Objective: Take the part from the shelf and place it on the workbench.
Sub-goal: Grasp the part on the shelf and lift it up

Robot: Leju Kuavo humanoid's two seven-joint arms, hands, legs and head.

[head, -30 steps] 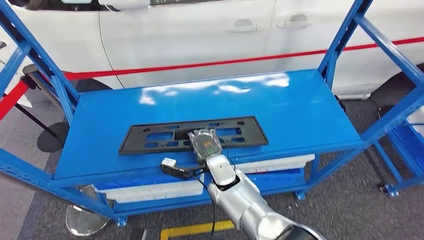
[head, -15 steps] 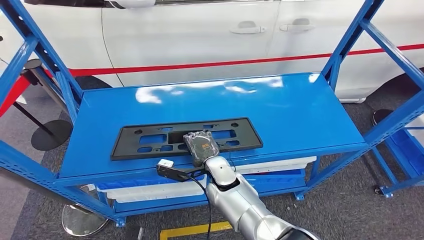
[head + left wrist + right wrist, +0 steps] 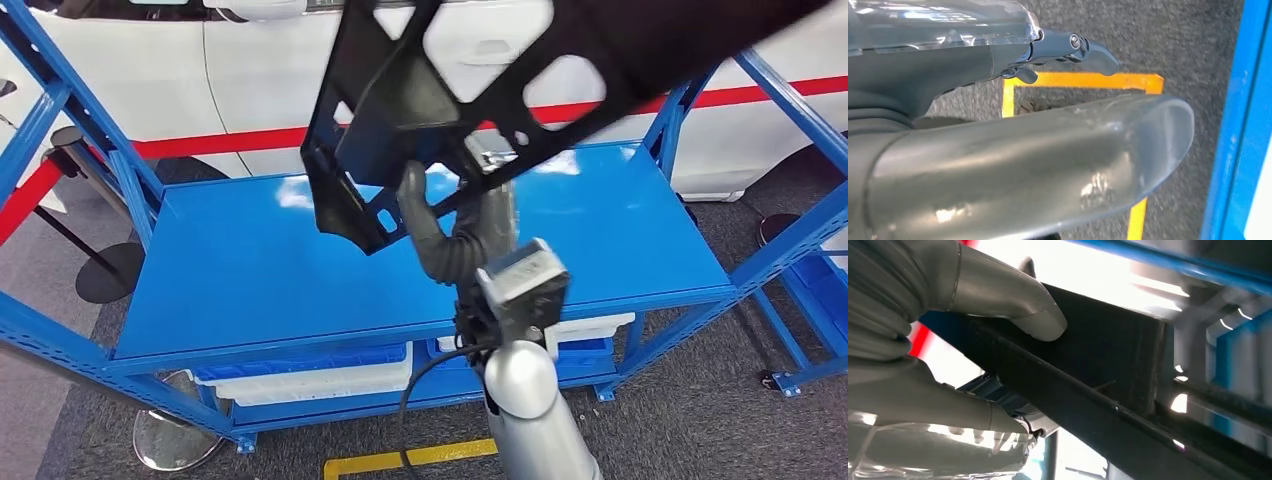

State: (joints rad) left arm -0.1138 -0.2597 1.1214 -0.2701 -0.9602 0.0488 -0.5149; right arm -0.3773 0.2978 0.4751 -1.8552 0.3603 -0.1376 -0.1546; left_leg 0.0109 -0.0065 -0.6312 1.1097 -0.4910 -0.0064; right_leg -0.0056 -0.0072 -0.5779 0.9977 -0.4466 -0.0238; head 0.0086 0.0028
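Now that your right hand [image 3: 455,215] has lifted the part [image 3: 560,60] off the shelf [image 3: 250,260], where it lay flat a moment ago, the pick is done and the carry remains. Fingers and thumb [image 3: 1040,322] clamp its edge; it hangs tilted above the shelf. Your left hand [image 3: 1013,165] holds nothing.

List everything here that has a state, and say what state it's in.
black part: lifted off the shelf, tilted, held up in the air
right hand: grips the black part
left hand: holds nothing, hangs over the floor
blue shelf: top bare
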